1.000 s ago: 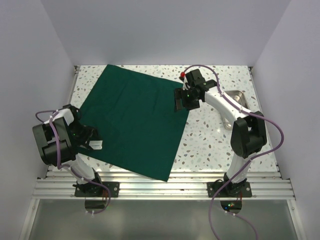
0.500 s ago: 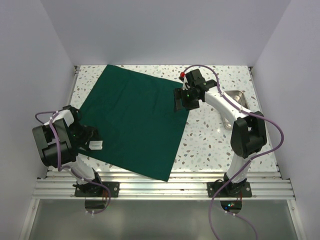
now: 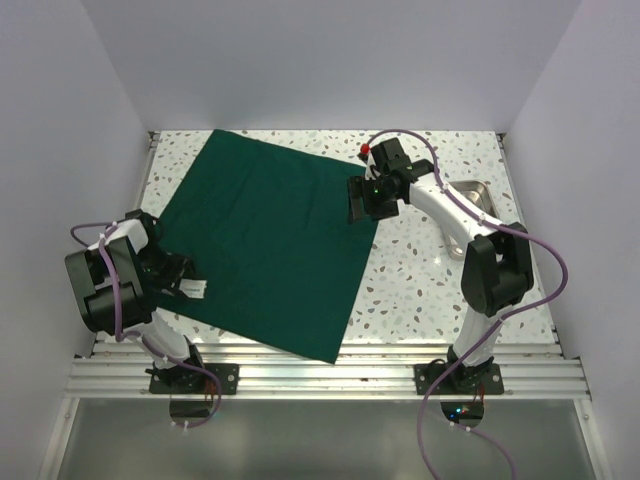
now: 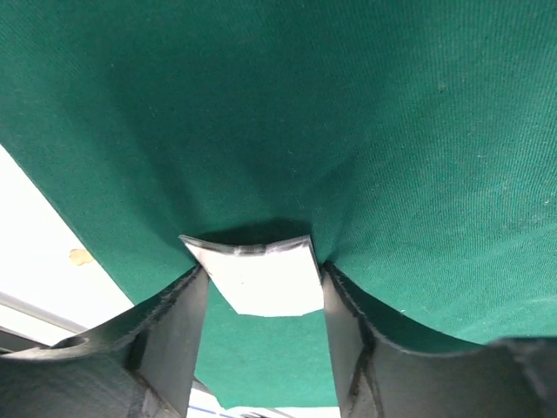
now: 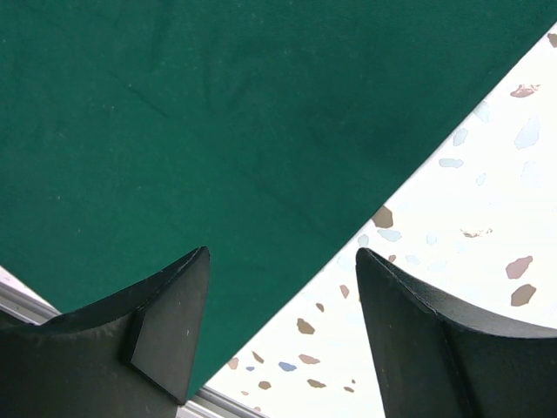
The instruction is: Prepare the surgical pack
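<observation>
Right of green cloth [image 3: 270, 240], steel tray [image 3: 480, 188]

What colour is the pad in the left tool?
The gauze pad is plain white against the dark green cloth; clearest in the left wrist view.

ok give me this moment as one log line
left gripper: closing on white pad over green cloth edge | right gripper: open above cloth's right edge | steel tray: far right, apart from cloth
</observation>
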`<state>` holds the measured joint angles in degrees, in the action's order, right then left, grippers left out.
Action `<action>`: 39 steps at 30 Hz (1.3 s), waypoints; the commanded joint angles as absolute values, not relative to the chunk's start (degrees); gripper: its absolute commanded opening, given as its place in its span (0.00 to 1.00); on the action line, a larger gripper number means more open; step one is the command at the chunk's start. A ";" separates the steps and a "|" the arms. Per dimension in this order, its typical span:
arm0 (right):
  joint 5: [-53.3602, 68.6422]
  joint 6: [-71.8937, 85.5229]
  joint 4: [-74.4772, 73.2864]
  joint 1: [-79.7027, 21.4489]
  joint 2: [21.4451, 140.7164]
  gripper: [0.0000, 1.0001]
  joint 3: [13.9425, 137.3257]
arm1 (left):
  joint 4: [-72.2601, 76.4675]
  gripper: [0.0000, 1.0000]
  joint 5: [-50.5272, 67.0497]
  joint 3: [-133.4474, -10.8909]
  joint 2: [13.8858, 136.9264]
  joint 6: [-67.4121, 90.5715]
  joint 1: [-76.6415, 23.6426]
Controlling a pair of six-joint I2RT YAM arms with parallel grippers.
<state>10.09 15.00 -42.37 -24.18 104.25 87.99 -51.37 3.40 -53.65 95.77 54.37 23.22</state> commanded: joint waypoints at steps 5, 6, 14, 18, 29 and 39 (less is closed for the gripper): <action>11.87 15.56 -41.31 -26.10 104.85 0.72 90.79 | -51.50 0.51 0.18 -54.58 93.69 52.65 23.56; 11.87 15.56 -41.40 -26.28 105.03 0.72 91.40 | -51.59 0.51 0.18 -54.58 93.08 52.47 23.38; 14.41 16.43 -41.75 -28.47 106.87 0.72 93.60 | -52.38 0.52 0.18 -57.64 91.41 51.33 16.97; 25.37 18.63 -36.94 -28.65 108.63 0.73 92.65 | -52.38 0.50 0.79 -63.18 93.42 49.40 9.17; 46.32 41.38 -0.55 -34.01 109.15 0.82 76.65 | -51.42 0.51 13.70 -73.30 95.28 53.77 0.35; 38.42 53.25 16.33 -40.69 112.24 0.79 76.38 | -49.83 0.53 22.76 -71.28 91.50 61.43 0.44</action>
<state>41.28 47.83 7.49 -39.99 111.13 75.64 -51.09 18.33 -71.33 94.76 57.82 0.14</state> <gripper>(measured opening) 0.800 0.531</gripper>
